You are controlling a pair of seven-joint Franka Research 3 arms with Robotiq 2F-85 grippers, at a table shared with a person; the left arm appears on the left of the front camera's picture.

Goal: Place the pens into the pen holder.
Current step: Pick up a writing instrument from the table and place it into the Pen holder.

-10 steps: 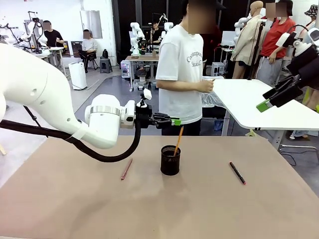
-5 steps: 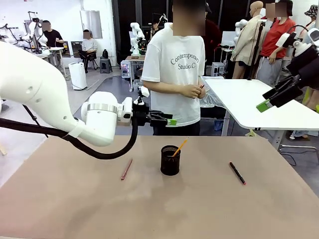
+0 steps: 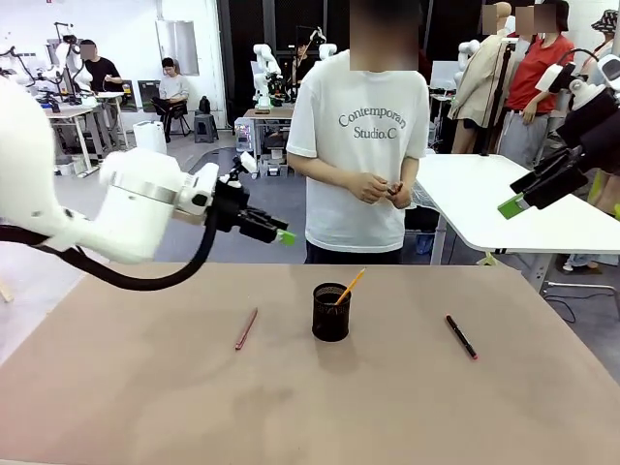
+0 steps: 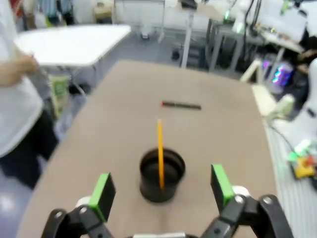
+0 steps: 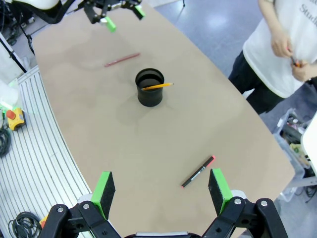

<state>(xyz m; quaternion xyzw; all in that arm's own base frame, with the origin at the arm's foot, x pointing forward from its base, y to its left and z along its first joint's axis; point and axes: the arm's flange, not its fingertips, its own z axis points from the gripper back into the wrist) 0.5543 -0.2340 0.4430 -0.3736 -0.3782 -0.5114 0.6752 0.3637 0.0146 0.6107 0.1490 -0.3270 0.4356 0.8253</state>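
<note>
The orange pencil (image 3: pixel 350 286) is leaning inside the pen holder (image 3: pixel 330 315), while the reddish-brown pen (image 3: pixel 246 328) and the black pen (image 3: pixel 461 336) are lying on the table (image 3: pixel 387 407), one at each side. The left gripper (image 3: pixel 281 232) and the right gripper (image 5: pixel 161 191) are hovering spread and empty. The person's T-shirt (image 3: pixel 358 165) is showing "Studio.C".

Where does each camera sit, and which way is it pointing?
Front view: fixed on the robot's side, facing the person across the table; left gripper enters from the left, right gripper high at right.
Left wrist view: on the left arm, looking past its open fingers at the pen holder with the orange pencil.
Right wrist view: on the right arm, high, looking down past its open fingers at the table.
Shared: all three show the pen holder and the black pen.
</note>
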